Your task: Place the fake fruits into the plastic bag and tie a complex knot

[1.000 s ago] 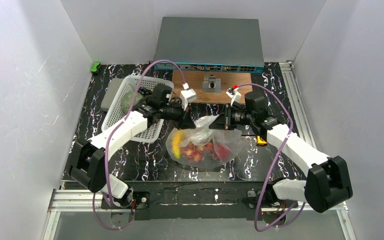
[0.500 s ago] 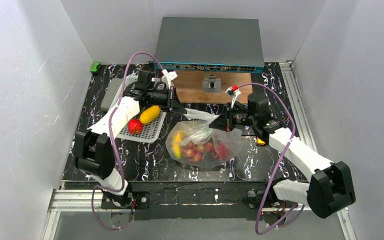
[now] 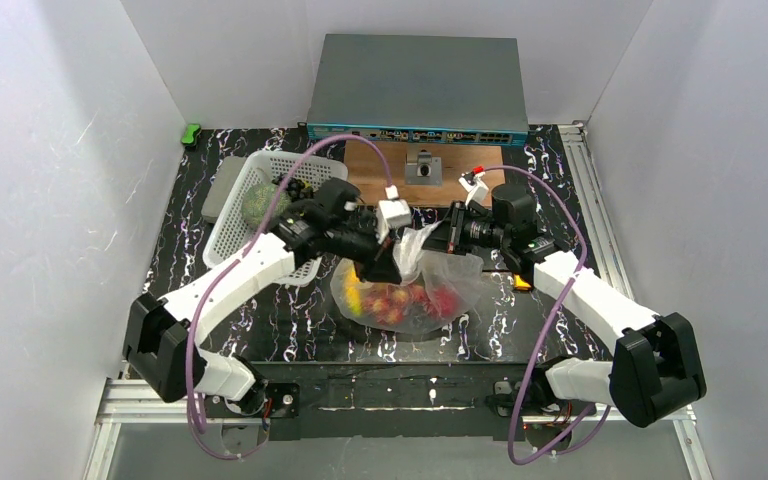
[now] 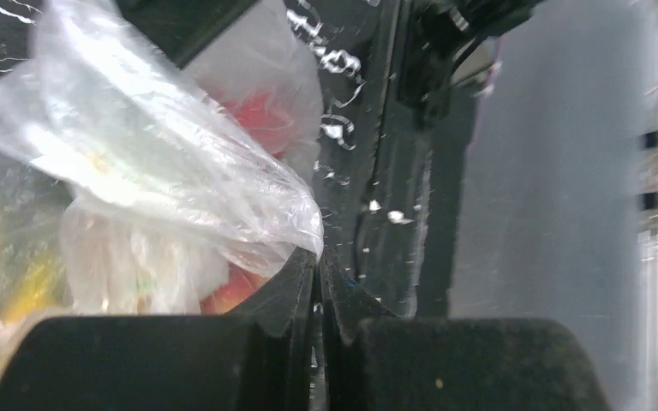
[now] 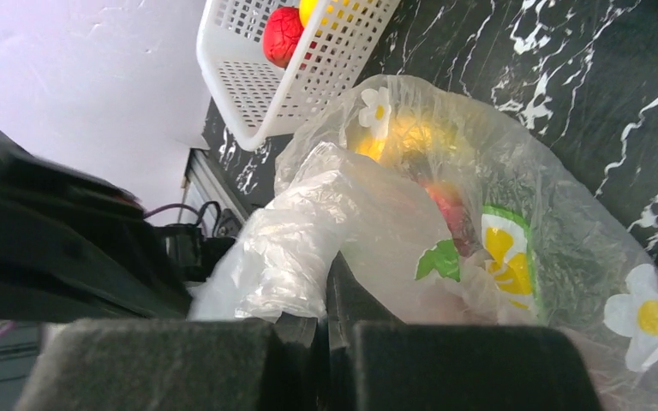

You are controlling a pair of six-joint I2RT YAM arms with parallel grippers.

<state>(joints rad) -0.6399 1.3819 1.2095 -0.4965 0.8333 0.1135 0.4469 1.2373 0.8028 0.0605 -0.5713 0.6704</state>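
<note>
The plastic bag lies at the table's middle, with red and yellow fake fruits inside. My left gripper reaches across to the bag's top left. In the left wrist view its jaws are shut with a fold of the bag at their tip. My right gripper is at the bag's top right. In the right wrist view it is shut on bunched bag plastic. The flower and lemon print shows there.
A white lattice basket stands to the left with a green fruit and dark grapes; a red fruit shows in it too. A grey switch box and wooden board stand behind.
My left arm swung back toward the basket half a second ago, then returned to the bag's top left. The right gripper stayed at the bag's top right, shifting slightly.
</note>
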